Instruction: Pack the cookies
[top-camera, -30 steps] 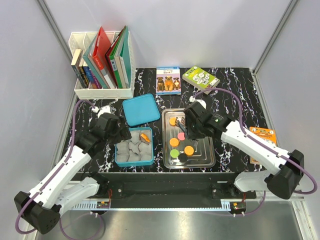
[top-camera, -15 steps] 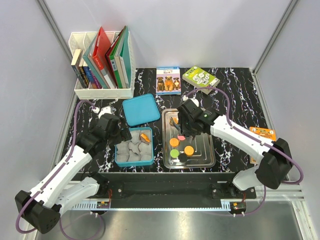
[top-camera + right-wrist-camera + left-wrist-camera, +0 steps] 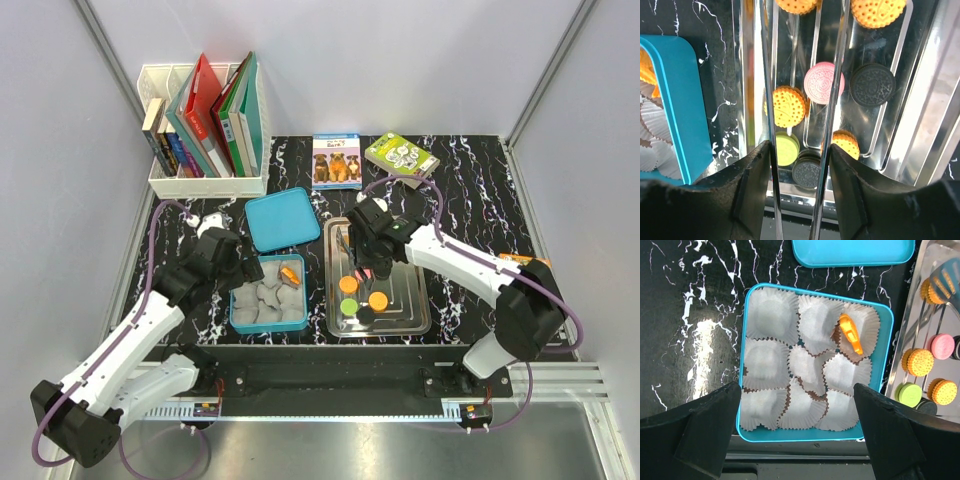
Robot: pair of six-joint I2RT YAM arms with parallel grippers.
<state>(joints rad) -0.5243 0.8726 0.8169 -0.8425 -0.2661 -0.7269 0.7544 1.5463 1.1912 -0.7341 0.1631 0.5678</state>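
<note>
The right gripper (image 3: 797, 150) is clamping the metal tongs (image 3: 767, 90), having just relaxed its squeeze. The blades are straddling cookies (image 3: 823, 82) on the steel tray (image 3: 412, 312), probably readying the next pickup. Versus a second ago, this arm is reaching farther left. The left gripper (image 3: 796, 387) is hanging wide open over the teal box (image 3: 744, 340), one slim orange object (image 3: 851, 333) inside.

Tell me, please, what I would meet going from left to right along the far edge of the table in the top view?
white book rack → dog-picture book → green box
</note>
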